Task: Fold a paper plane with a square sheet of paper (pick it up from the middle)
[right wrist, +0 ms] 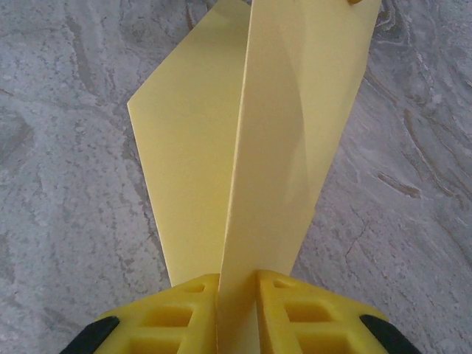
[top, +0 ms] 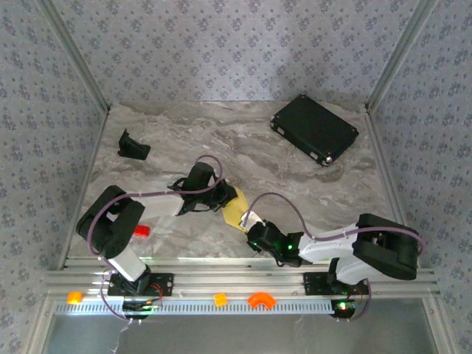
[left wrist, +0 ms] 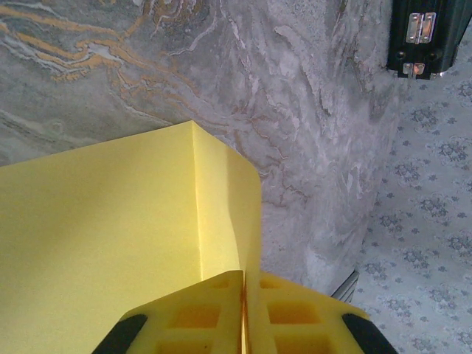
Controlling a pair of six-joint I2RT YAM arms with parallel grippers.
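**A:** Where's the thin pale-yellow sheet of paper [top: 234,207]?

**B:** Near the middle of the grey marbled table [top: 184,140], partly folded, between the two arms.

**A:** And the black rectangular hard case [top: 315,129]?

**B:** Far right corner, closed. I can't tell what's inside.

**A:** The arms?

**B:** Each stretches inward from its near-edge base. The left gripper [left wrist: 243,291] is clamped on one end of the paper. The right gripper [right wrist: 237,291] is part open around an upright flap at the other end.

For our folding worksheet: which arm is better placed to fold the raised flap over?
Probably right: the right gripper is part open around the upright flap of the square sheet of paper; the left gripper clamps a creased edge, anchoring.
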